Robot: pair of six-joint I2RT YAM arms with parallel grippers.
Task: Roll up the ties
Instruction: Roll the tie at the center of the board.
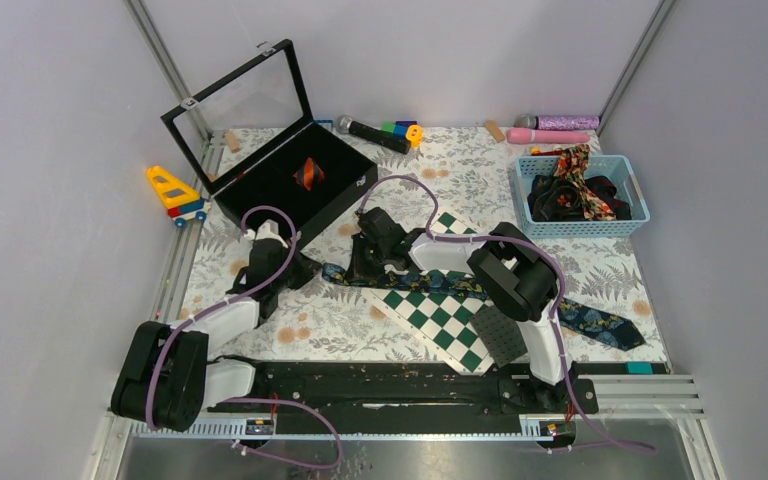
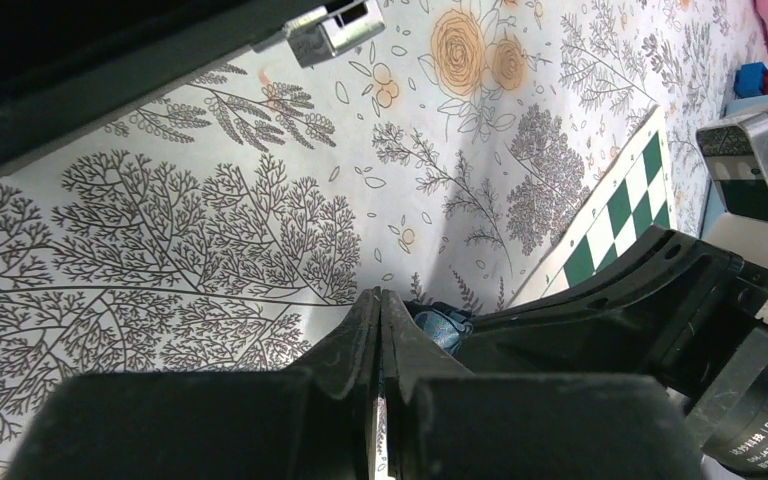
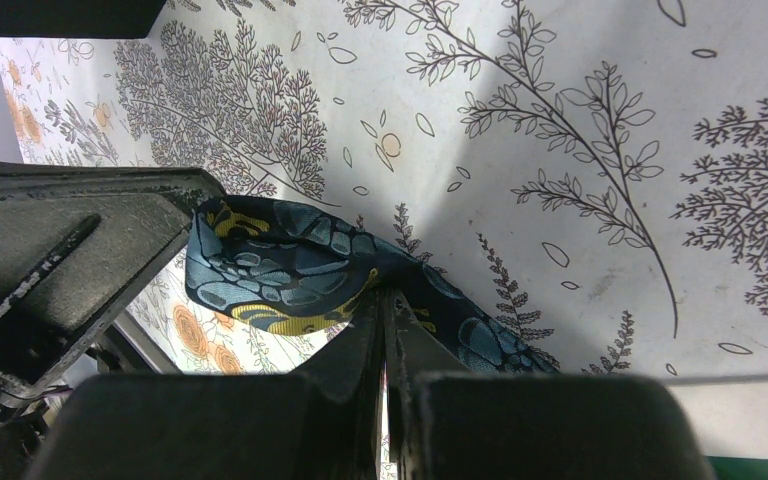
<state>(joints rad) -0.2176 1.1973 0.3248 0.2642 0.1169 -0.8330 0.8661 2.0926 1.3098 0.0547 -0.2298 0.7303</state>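
A navy-teal floral tie (image 1: 600, 322) lies across the green-and-white chequered board (image 1: 440, 315), its narrow end at the left. My right gripper (image 1: 362, 268) is shut on a fold of that end; the right wrist view shows the pinch (image 3: 385, 295) and the tie's loop (image 3: 280, 265). My left gripper (image 1: 305, 268) is shut right beside it. In the left wrist view the left gripper (image 2: 380, 300) has a bit of the tie (image 2: 440, 328) just right of its fingers, not visibly between them. A rolled red-orange striped tie (image 1: 308, 173) sits in the black box (image 1: 260, 195).
A blue basket (image 1: 580, 228) at the back right holds several more ties (image 1: 575, 190). The box's glass lid stands open. A toy truck (image 1: 175, 193) sits left of the cloth. A black microphone (image 1: 370, 132) and pink and purple cylinders (image 1: 547, 136) lie along the back edge.
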